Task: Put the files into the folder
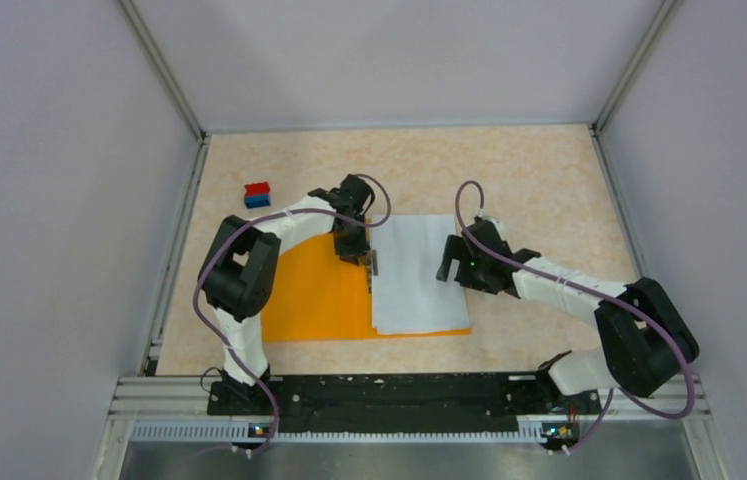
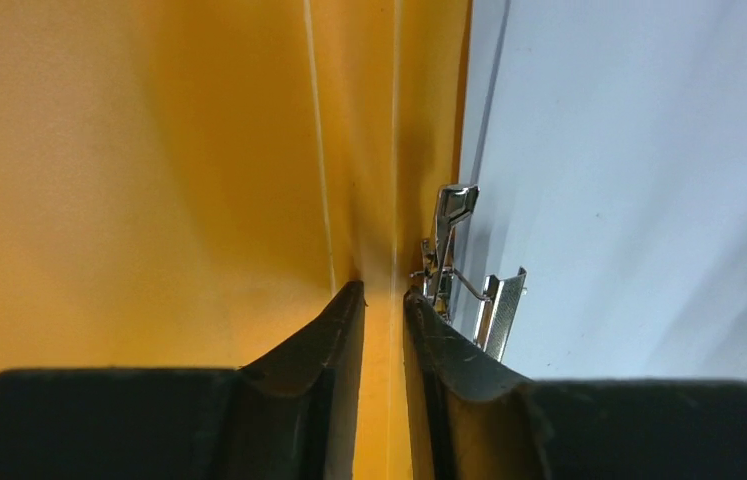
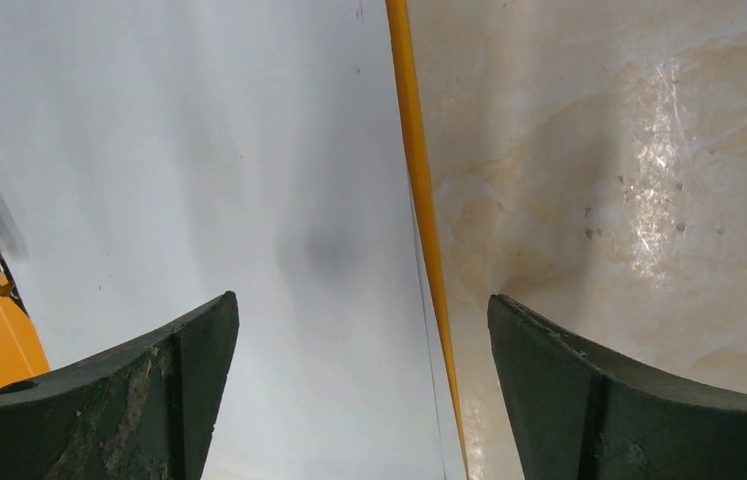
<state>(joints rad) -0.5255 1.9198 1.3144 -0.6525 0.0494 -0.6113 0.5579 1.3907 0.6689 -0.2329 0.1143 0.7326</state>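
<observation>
Top external: folder (image 1: 314,295) lies open on the worktop (image 1: 539,180), files (image 1: 411,272) on its right half, between both grippers.
Left wrist: left gripper (image 2: 385,295) narrowed over the orange spine, clip (image 2: 459,270) just right.
Right wrist: right gripper (image 3: 361,320) spread wide, straddling the files' (image 3: 199,150) right edge.

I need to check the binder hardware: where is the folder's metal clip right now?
In the left wrist view, the metal clip sits along the orange folder spine, just right of the left pincer, at the white sheets' edge.
</observation>
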